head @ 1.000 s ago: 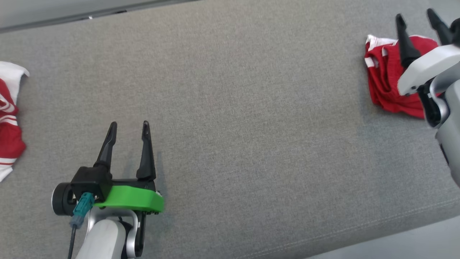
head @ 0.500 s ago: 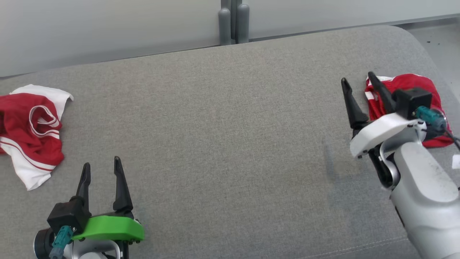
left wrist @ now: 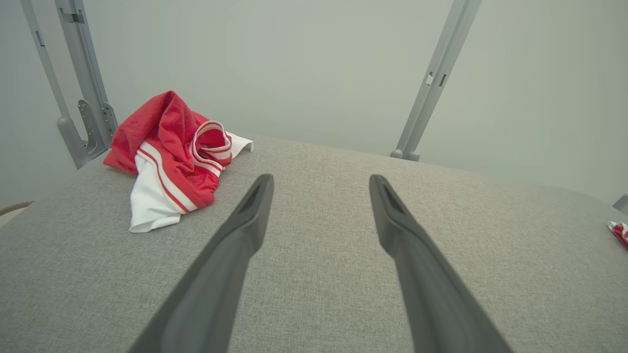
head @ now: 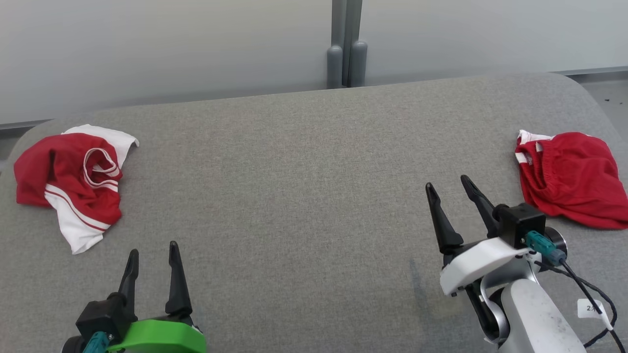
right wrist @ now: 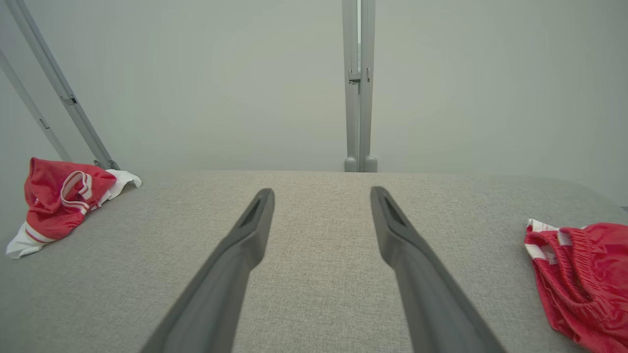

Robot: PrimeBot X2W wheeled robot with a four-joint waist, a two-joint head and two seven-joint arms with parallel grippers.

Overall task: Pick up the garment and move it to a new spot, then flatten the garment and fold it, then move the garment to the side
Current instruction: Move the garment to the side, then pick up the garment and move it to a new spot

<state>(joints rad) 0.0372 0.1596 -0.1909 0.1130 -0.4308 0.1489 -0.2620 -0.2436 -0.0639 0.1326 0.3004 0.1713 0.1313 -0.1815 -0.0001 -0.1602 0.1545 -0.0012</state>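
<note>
A crumpled red and white striped garment (head: pixel 73 184) lies at the left end of the flat grey cloth surface (head: pixel 304 196). A bunched red garment with a stretchy waistband (head: pixel 571 181) lies at the right end, well apart from it. The left gripper (head: pixel 153 248) hangs over the near left part, fingers spread, holding nothing. The right gripper (head: pixel 447 182) is near the red garment, not touching it, fingers spread and holding nothing.

The right wrist view shows both garments at once. The left wrist view shows the striped one big and a tiny bit of the other.

Behind the surface are a plain grey wall (head: pixel 171 44) and grey metal posts (head: pixel 347 54).
</note>
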